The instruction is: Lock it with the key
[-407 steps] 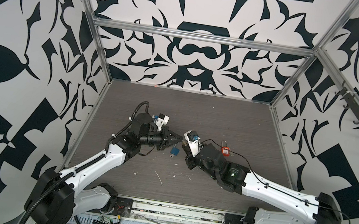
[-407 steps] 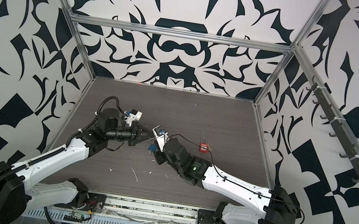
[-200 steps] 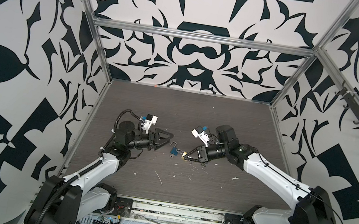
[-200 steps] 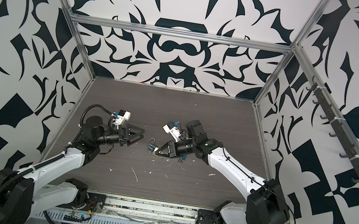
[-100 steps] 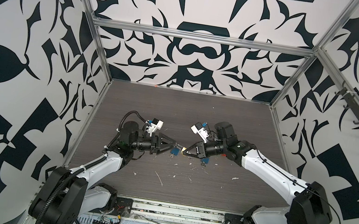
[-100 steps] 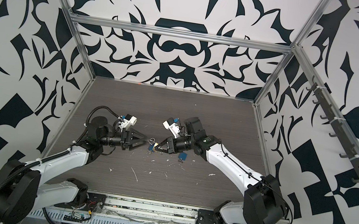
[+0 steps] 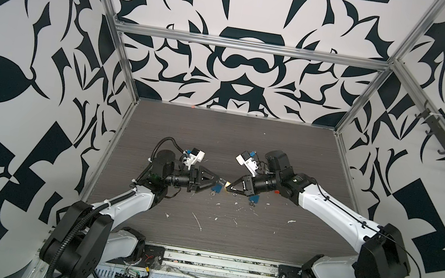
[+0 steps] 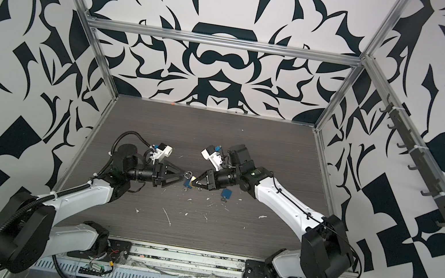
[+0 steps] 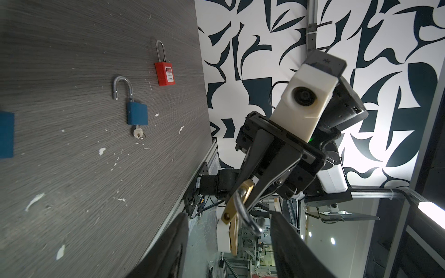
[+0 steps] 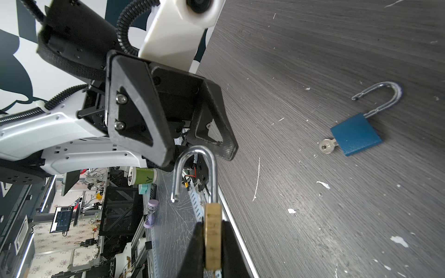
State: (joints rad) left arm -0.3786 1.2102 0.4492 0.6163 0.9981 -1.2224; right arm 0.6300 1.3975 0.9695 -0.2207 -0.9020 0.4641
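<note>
The brass padlock is pinched by the right fingers, and the left fingers, narrowed yet spread, are now brought astride its open shackle for closing.

A robotics lab: aluminium-framed, patterned test cell, with a lit monitor outside.

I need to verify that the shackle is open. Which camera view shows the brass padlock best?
The right wrist view: the brass padlock is close and sharp in the right claw, its shackle plainly open. The left wrist view shows its narrow top end, the shackle foreshortened. In both top views it is a small gold speck.
</note>
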